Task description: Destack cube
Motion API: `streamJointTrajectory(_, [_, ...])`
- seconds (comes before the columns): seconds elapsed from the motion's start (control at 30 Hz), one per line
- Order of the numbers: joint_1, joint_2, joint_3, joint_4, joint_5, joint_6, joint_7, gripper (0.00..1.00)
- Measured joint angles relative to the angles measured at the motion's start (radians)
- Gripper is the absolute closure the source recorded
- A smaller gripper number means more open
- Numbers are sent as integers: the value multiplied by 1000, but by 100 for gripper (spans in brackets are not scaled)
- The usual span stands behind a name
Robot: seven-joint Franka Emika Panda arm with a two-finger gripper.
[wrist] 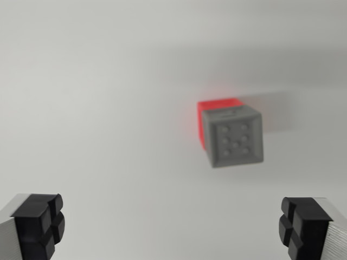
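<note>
As the wrist view looks down on a pale, bare surface (87, 81), the gripper (172, 227) stands wide, its two black fingertips (38, 222) parted to the lower corners of the picture and nothing held between them. The grey cube (235, 137), studded on its upper face, sits on top of a red cube (216, 108), of which only a strip shows behind and to the wrist view's left. The stack lies well apart from the gripper, above its midline in the picture and off toward the wrist view's right, nearer the right-hand fingertip. The grey cube looks slightly turned against the line between the fingertips. The picture is blurred, so finer edges cannot be read. By this showing the destacking is not yet begun; the gripper would need to shift toward the wrist view's right and forward before closing on the grey cube.
</note>
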Motion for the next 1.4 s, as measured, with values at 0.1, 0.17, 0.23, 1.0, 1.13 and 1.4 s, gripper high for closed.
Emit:
streamJointTrajectory(0.1, [-10,11,-1,-10,4,16,-24,0])
streamJointTrajectory(0.17, [-15,17,-2,-15,7,25,-37,0])
streamJointTrajectory(0.23, [-22,27,-3,-20,10,37,-54,0])
streamJointTrajectory(1.0, [-114,164,-6,-48,46,161,-260,0])
streamJointTrajectory(1.13, [-121,189,-6,-51,48,188,-270,0])
streamJointTrajectory(1.4, [-121,253,-1,-57,52,257,-272,0])
